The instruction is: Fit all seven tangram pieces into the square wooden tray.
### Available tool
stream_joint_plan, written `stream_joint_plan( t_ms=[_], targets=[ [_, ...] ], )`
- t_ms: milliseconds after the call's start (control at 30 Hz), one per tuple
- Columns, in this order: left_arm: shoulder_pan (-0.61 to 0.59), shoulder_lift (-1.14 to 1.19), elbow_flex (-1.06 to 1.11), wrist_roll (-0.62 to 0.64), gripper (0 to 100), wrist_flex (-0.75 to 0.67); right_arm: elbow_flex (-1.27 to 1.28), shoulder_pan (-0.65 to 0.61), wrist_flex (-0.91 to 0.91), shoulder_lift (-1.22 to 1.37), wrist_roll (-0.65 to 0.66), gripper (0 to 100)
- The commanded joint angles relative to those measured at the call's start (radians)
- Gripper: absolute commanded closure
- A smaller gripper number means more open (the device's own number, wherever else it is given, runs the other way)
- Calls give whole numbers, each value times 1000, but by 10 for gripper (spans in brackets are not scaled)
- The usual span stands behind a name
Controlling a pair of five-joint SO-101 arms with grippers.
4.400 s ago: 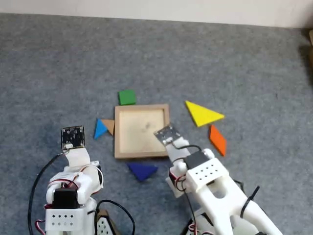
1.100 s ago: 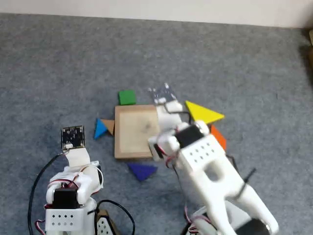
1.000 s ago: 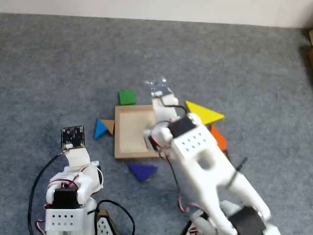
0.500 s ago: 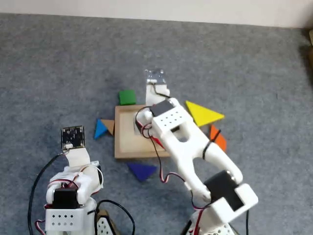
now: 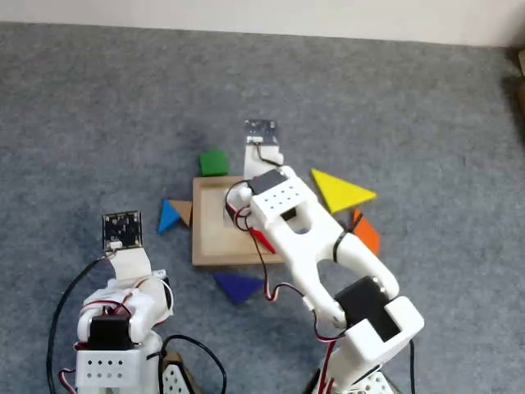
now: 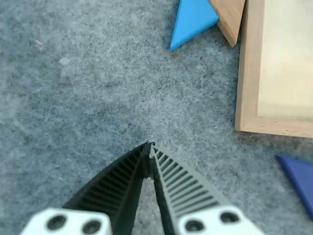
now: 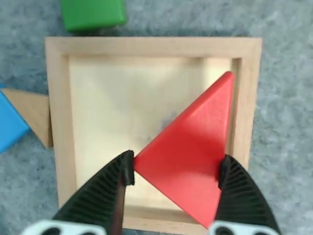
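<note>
The square wooden tray (image 5: 211,220) lies mid-carpet with a bare floor. My right gripper (image 7: 176,169) hangs over it, shut on the red triangle (image 7: 193,149), one finger on a corner and the other on the opposite edge. The triangle spans the tray's right half, its tips overlapping the rim (image 7: 56,122); a red sliver (image 5: 262,240) shows under the arm. Around the tray lie a green square (image 5: 213,162), a yellow triangle (image 5: 340,190), an orange parallelogram (image 5: 367,234), a light blue triangle (image 5: 168,215), a tan triangle (image 5: 182,212) and a dark blue triangle (image 5: 239,286). My left gripper (image 6: 149,147) is shut and empty, low over carpet left of the tray's front corner.
Grey carpet covers the table on every side, with wide open room at the back and far left. The light blue triangle (image 6: 193,19) and tan triangle (image 6: 230,19) touch each other against the tray's left rim (image 6: 249,73). A pale wall edge runs along the back.
My right arm has stretched forward from the tray's front right corner to over the tray, and the red triangle now shows beneath it. The left arm has not moved.
</note>
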Motion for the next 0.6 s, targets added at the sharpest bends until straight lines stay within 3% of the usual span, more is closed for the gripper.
stream_joint_plan(
  t_ms=[0, 200, 567],
  targets=[
    [18, -51, 19, 2, 995, 2, -58, -7, -21, -10, -3, 844],
    [18, -51, 19, 2, 995, 2, -58, -7, -18, -8, -2, 774],
    [18, -51, 19, 2, 995, 2, -58, -8, -13, -10, 87, 750]
  ],
)
